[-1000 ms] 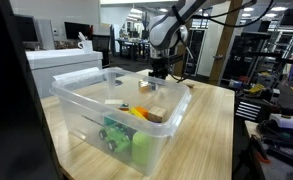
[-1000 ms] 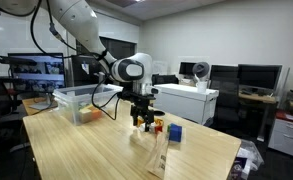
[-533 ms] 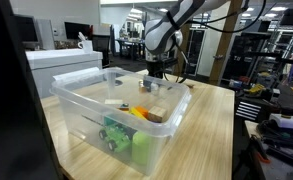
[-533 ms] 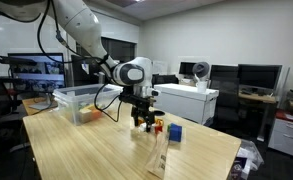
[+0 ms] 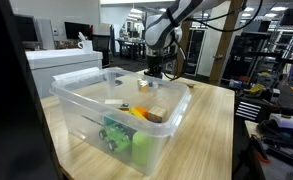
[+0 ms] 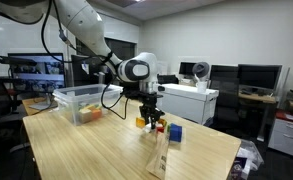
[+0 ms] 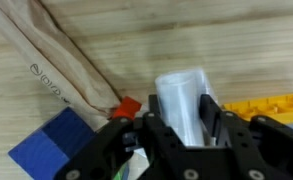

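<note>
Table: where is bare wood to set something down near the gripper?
Bare wood runs wide between the bin and the near edge of the table. Crowded under the gripper: blue block, yellow block, brown strip lie close together.

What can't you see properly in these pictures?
Wrist view: the gripper covers the bottom of the white thing, so I cannot tell what it is.
Wrist view: the blue block and yellow block are cut off by the edges.
In an exterior view: the cloudy bin wall blurs the things inside.
</note>
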`<state>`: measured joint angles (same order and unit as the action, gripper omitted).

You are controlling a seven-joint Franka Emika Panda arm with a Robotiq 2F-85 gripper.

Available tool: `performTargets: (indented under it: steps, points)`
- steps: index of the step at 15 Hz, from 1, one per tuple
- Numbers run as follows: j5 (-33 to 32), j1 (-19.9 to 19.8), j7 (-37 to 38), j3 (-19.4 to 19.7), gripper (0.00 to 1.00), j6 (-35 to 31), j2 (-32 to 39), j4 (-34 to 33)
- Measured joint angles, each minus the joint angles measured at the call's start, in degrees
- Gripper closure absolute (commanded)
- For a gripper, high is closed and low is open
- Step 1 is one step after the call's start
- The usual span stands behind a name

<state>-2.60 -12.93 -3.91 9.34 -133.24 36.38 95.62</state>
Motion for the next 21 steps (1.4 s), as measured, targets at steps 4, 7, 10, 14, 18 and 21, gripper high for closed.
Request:
performTargets:
  steps: [4, 7, 10, 14, 18, 21]
  points:
    - [0.00, 0.05, 0.00, -0.61, 0.98, 0.31, -3.41, -2.06]
    - [0.01, 0.89, -0.02, -2.36, 0.73, 0.38, -7.41, -3.71]
    - [-0.03, 1.72, -0.02, -2.76, 0.59, 1.42, -9.09, -3.79]
    - [-0.56, 1.56, -0.02, -1.02, 0.33, 2.77, -8.63, -0.97]
    - [-2.37, 1.01, -0.09, 0.65, 0.06, 2.90, -6.73, 1.78]
    - [-3.25, 1.07, -0.16, 0.78, 0.00, 2.90, -4.53, 2.55]
